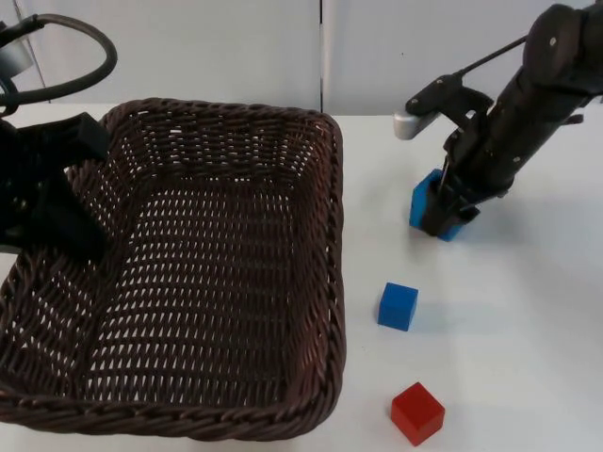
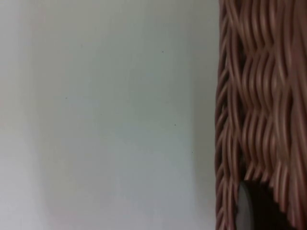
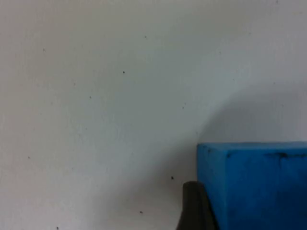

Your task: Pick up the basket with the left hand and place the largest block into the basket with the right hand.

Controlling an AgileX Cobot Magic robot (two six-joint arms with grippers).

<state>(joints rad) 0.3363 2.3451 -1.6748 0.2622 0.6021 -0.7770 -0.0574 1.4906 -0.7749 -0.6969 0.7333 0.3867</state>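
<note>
Right gripper (image 1: 441, 215): down at the table on the largest block (image 1: 429, 200), a blue one. The right wrist view has a dark fingertip (image 3: 193, 206) against the block's side, so the fingers look clamped on it, though the far finger is hidden and I judge this rather than see it.
Why there: the block must go into the basket, so this arm takes it first; the block appears to sit on the table (image 1: 528, 311), not yet lifted.
Left gripper (image 1: 58, 202): at the basket's near-left wall, arm body over the rim. The left wrist view has wicker (image 2: 259, 96) right against the finger, so it is closed on the basket wall.
Basket (image 1: 320, 282): large, dark brown wicker, empty, well to the side of the right gripper, its nearest rim just beside the blocks. Whether it is raised off the table I cannot tell.
Why held: keeping the open mouth up gives the right arm a wide drop target.
Other blocks: a small blue block (image 1: 398, 306) and a red block (image 1: 417, 412), both nearer the camera than the right gripper, apart from it.
Top view adds: the whole layout, block sizes compared.
Wrist views add: finger contact on block and wicker.
</note>
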